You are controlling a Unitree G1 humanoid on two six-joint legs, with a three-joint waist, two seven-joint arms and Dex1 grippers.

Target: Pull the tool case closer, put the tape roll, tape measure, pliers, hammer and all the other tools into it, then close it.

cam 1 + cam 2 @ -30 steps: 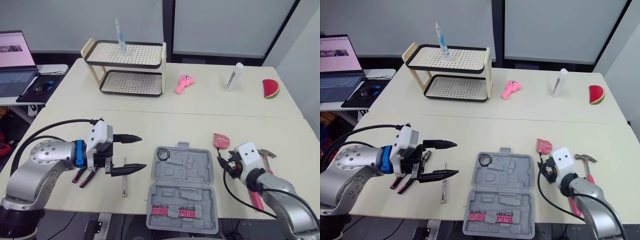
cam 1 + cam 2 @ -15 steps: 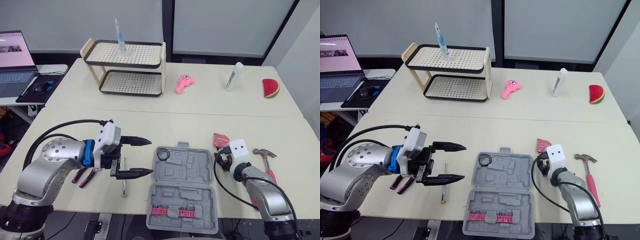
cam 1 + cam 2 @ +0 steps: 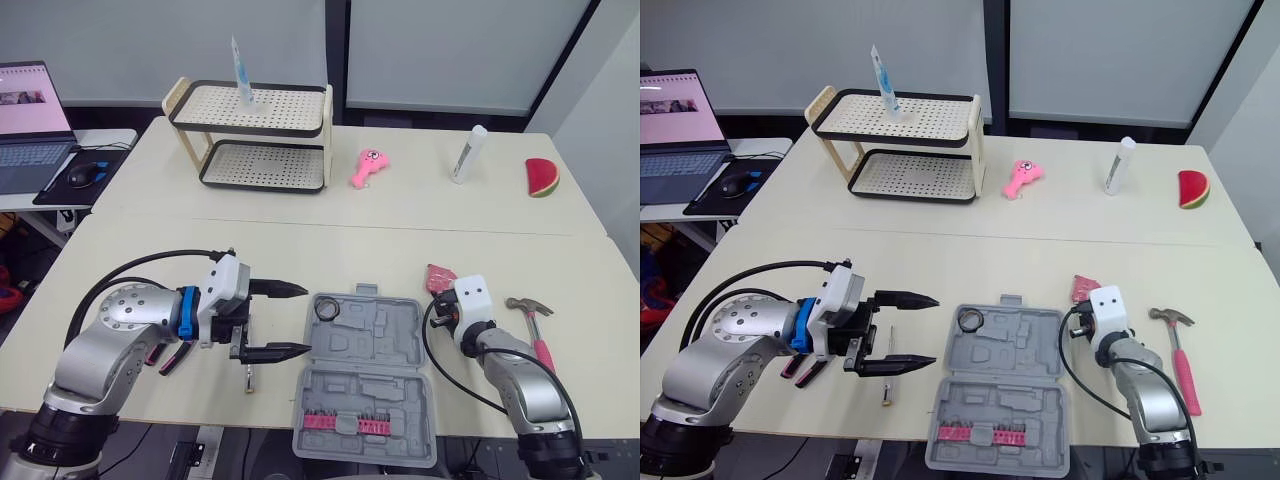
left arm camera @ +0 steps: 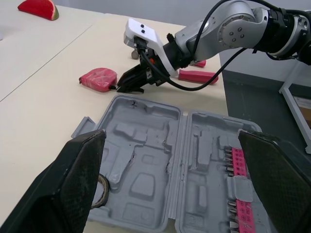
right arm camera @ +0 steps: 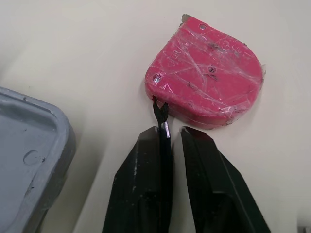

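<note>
The grey tool case (image 3: 366,383) lies open near the table's front edge, with the black tape roll (image 3: 325,311) in its far left corner and a pink bit strip (image 3: 345,425) in the near half. My left gripper (image 3: 306,319) is open, its fingertips just left of the case. Behind it on the table lie the pink-handled pliers (image 3: 170,353) and a small screwdriver (image 3: 249,373). My right gripper (image 5: 172,131) is nearly shut, its tips almost touching the pink tape measure (image 5: 206,98), whose black strap (image 5: 161,114) lies over one finger. The pink-handled hammer (image 3: 536,333) lies to the right.
At the back stand a two-tier rack (image 3: 256,132), a pink toy (image 3: 368,166), a white bottle (image 3: 467,153) and a watermelon slice (image 3: 541,176). A laptop (image 3: 30,120) and a mouse (image 3: 80,175) sit on a side desk at the far left.
My left gripper has moved right, up to the case's left edge, still open. My right gripper has moved from beside the hammer forward to the tape measure.
</note>
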